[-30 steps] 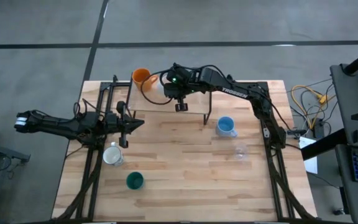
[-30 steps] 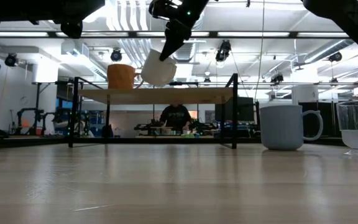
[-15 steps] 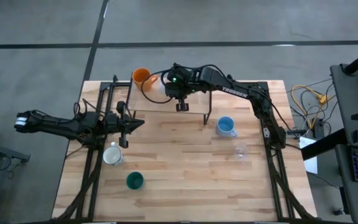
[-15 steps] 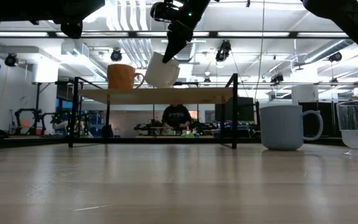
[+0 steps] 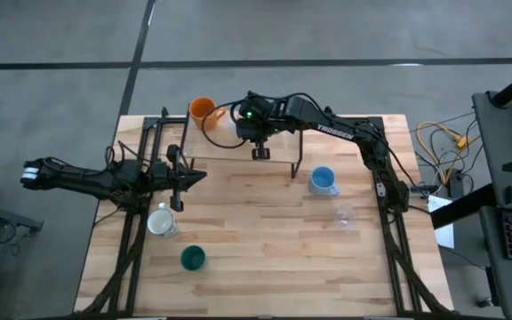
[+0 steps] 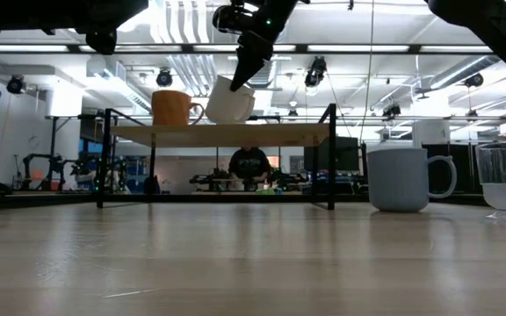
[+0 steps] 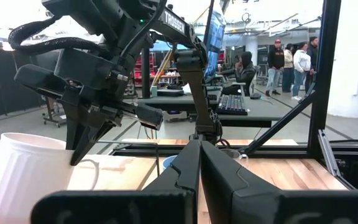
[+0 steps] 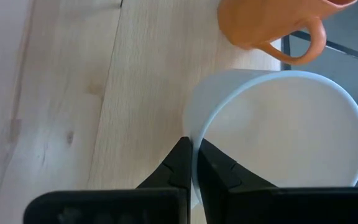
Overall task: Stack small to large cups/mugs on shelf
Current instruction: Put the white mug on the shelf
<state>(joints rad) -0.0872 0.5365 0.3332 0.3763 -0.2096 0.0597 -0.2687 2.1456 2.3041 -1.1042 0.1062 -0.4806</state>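
Low view shows the right gripper with fingers clamped on the rim of the plain white mug, tilted just above the shelf beside the orange mug

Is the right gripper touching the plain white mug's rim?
Touching: the right wrist view shows the right gripper shut on the plain white mug, pinching its rim.
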